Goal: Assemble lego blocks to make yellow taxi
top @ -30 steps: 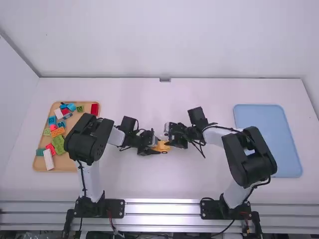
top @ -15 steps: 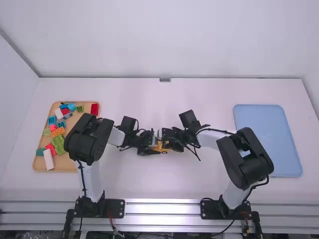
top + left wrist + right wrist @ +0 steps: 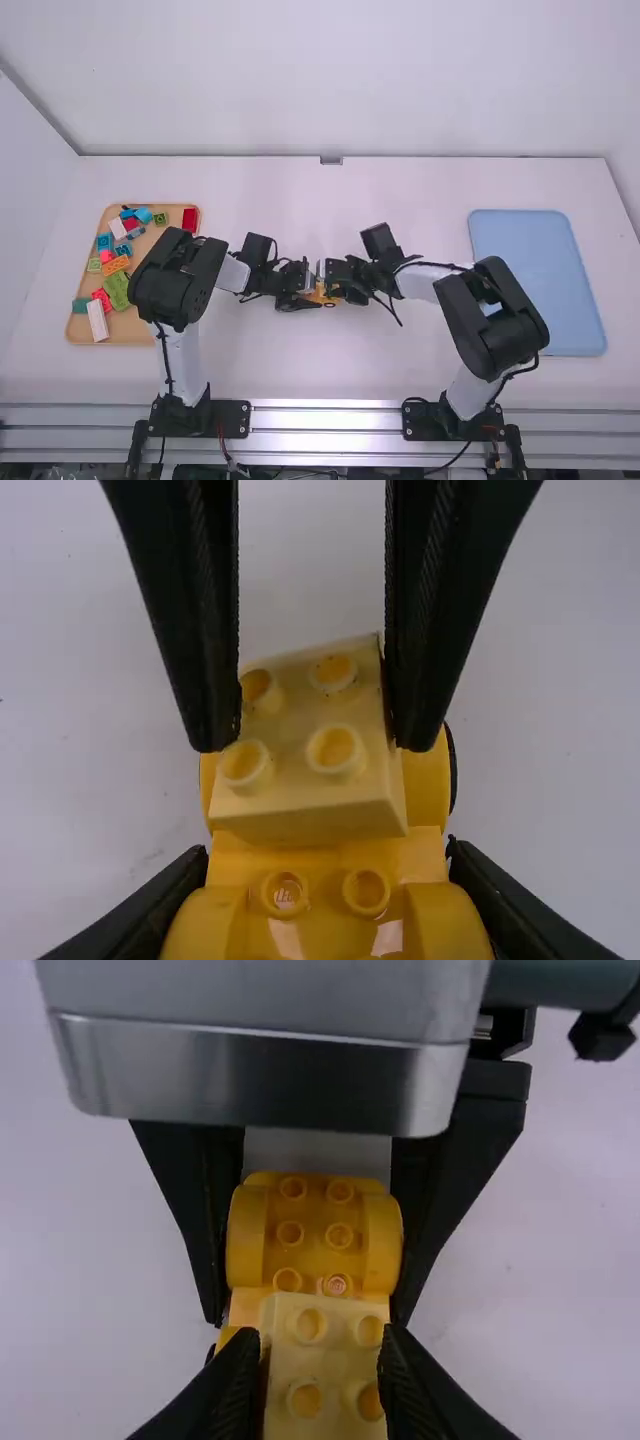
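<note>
Taking 12 o'clock as straight away from the high camera, my left gripper (image 3: 315,298) comes in from 9 o'clock and my right gripper (image 3: 331,289) from 3 o'clock, and they meet near the middle of the table. I have the yellow taxi body (image 3: 325,860) gripped in my left, the two fingers closed in to its width, one pressed on each flank. It sits right between those fingertips, at 3 o'clock from the wrist of that gripper and about 8 o'clock from the wrist of my right one.

My right gripper is closed down to the width of a pale yellow block (image 3: 290,800), a finger on each side of it, the round studs facing out between them. That block is over the body, overlapping part of it; I cannot tell whether the two are pressed together.

Out at 9 o'clock is the wooden tray (image 3: 128,330) with loose coloured bricks, and at 3 o'clock, well apart, the blue tray (image 3: 540,280).
</note>
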Robot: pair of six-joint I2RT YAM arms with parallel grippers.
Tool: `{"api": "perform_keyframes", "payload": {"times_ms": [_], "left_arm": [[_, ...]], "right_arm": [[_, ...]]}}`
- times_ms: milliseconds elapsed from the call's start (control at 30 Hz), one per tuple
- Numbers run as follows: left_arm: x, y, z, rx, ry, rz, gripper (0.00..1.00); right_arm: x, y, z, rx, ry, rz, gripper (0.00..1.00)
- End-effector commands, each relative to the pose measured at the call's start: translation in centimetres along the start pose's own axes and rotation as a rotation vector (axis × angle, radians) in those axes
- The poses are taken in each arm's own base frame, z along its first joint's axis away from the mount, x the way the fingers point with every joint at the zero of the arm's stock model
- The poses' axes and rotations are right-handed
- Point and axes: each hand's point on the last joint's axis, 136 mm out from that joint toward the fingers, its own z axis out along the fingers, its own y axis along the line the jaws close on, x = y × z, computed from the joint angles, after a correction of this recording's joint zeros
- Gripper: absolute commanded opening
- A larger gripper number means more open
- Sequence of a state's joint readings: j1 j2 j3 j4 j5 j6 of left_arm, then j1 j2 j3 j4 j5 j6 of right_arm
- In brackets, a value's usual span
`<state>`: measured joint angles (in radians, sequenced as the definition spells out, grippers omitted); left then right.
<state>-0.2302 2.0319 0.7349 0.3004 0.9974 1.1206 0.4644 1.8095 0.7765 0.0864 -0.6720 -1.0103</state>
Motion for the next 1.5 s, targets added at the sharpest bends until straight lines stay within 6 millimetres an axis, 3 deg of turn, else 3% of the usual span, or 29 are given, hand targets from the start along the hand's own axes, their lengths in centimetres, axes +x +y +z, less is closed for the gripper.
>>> {"api": "perform_keyframes", "payload": {"times_ms": [0,167,300,633,700,833,1067,1233,1333,1467], "left_arm": [[0.7,-0.9,0.2,0.023,0.008,-0.028,0.54],[0.7,-1.0,0.2,0.025,0.009,-0.032,0.54],[0.7,-1.0,0.2,0.025,0.009,-0.029,0.54],[0.9,-0.9,0.2,0.021,0.017,-0.029,0.54],[1.1,-0.8,0.2,0.015,0.031,-0.032,0.54],[1.2,-0.8,0.2,0.015,0.036,-0.034,0.54],[1.0,-0.9,0.2,0.019,0.025,-0.033,0.52],[1.0,-0.9,0.2,0.02,0.025,-0.032,0.52],[1.1,-1.0,0.2,0.021,0.028,-0.037,0.52],[1.2,-1.0,0.2,0.02,0.033,-0.037,0.52]], "right_arm": [[1.5,0.2,0.0,0.014,0.056,-0.001,0.32],[1.6,0.3,0.0,0.009,0.059,-0.03,0.33],[1.2,-0.1,0.0,0.024,0.041,-0.014,0.42],[-1.4,-0.9,-0.7,-0.021,-0.057,0.029,0.53],[-1.4,-1.0,-0.8,-0.021,-0.057,0.038,0.54],[-0.9,-1.5,-1.3,-0.019,-0.037,0.069,0.64],[0.3,-1.4,-1.4,-0.012,0.011,0.093,0.63],[0.7,-1.0,0.1,-0.028,0.021,0.078,0.62],[1.1,-1.3,1.1,-0.024,0.01,0.132,0.55],[0.7,-1.0,0.6,-0.053,-0.045,0.126,0.54]]}}
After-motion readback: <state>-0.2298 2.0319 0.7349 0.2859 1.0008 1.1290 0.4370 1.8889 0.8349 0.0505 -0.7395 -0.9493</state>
